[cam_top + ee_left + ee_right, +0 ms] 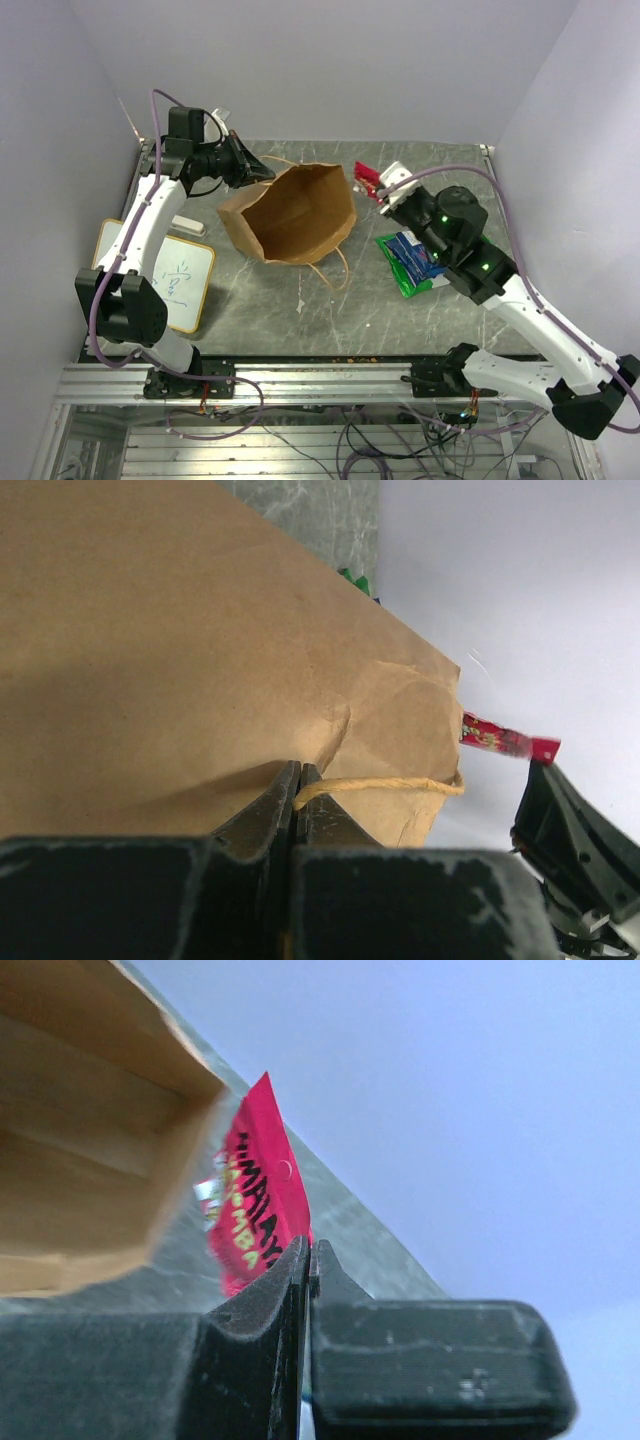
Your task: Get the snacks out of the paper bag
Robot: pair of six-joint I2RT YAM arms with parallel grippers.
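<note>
Right pincer (308, 1250), upper centre-right, clamped shut on the small red packet (255, 1210) edge, just beside the paper bag (290, 215). The packet is likely light, crinkly and slippery, so the flat seam grips best. Left pincer (297, 775) pinches the string handle (380, 783).

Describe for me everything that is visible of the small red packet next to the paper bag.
The small red packet is a flat, glossy pouch, pinkish red, with black and yellow lettering and a small light picture on one face. It looks like thin crinkly foil or plastic. The right gripper is shut on its near edge and holds it sticking out sideways, apparently off the table. It is outside the paper bag, just beside the far right corner of the bag's open mouth. I cannot tell whether it brushes the bag.
</note>
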